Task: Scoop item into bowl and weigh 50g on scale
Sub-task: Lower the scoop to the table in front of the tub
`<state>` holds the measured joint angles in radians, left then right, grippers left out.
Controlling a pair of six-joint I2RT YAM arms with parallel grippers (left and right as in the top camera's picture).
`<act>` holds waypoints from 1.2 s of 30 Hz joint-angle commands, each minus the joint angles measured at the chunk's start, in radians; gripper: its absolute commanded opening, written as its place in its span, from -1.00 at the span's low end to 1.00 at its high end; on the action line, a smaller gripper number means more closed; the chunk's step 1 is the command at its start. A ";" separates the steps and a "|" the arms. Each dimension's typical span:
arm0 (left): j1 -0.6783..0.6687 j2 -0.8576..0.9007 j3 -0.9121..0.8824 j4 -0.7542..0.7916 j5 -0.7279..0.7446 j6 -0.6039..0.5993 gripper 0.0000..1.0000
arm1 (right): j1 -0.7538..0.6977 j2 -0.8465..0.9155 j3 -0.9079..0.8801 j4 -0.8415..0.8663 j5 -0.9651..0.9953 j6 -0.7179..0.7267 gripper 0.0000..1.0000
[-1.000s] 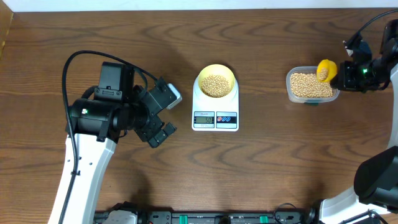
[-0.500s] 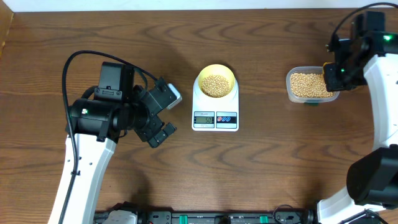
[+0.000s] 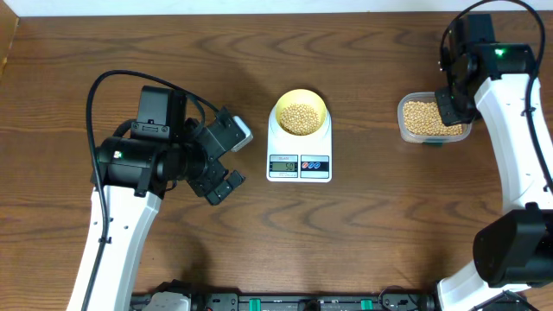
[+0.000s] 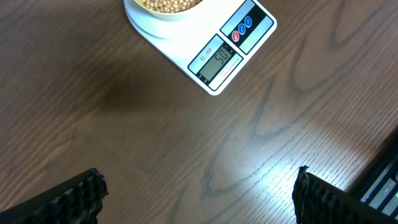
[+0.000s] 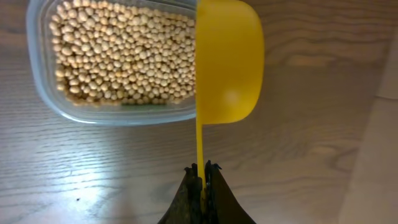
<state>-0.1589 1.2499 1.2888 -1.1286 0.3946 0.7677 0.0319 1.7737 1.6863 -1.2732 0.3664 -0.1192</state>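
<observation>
The pale yellow bowl [image 3: 300, 112] holds tan beans [image 3: 299, 119] and stands on the white scale [image 3: 299, 162], whose display is lit. In the left wrist view the scale [image 4: 231, 51] and the bowl's edge [image 4: 163, 7] lie at the top. My left gripper [image 3: 237, 157] [image 4: 199, 199] is open above bare wood left of the scale. My right gripper [image 5: 202, 171] [image 3: 451, 111] is shut on the thin handle of the yellow scoop [image 5: 229, 62]. The scoop's cup hangs over the right rim of the clear tub [image 5: 43, 93] of beans [image 5: 118, 56]; no beans show in it.
The clear tub [image 3: 406, 131] stands at the right of the table, about a hand's width from the scale. A pale strip [image 5: 388, 149] borders the wood at the far right of the right wrist view. A rail with fixtures [image 3: 302, 302] runs along the table's front edge.
My right gripper has turned almost in place above the tub's right end. The scoop, seen over the tub a second ago, is now hidden under the wrist overhead. The left arm stayed still.
</observation>
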 commanded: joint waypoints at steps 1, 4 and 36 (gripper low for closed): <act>0.003 0.000 -0.008 -0.004 0.016 0.018 0.96 | 0.021 -0.019 -0.005 0.002 -0.046 0.073 -0.98; 0.003 0.000 -0.008 -0.004 0.016 0.018 0.96 | 0.019 -0.051 -0.005 0.002 -0.208 0.065 -0.98; 0.003 0.000 -0.008 -0.004 0.016 0.018 0.96 | -0.234 -0.338 -0.680 0.295 -1.272 0.025 -0.98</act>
<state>-0.1589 1.2499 1.2884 -1.1286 0.3950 0.7677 -0.1989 1.4391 1.0924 -1.0260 -0.7689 -0.1066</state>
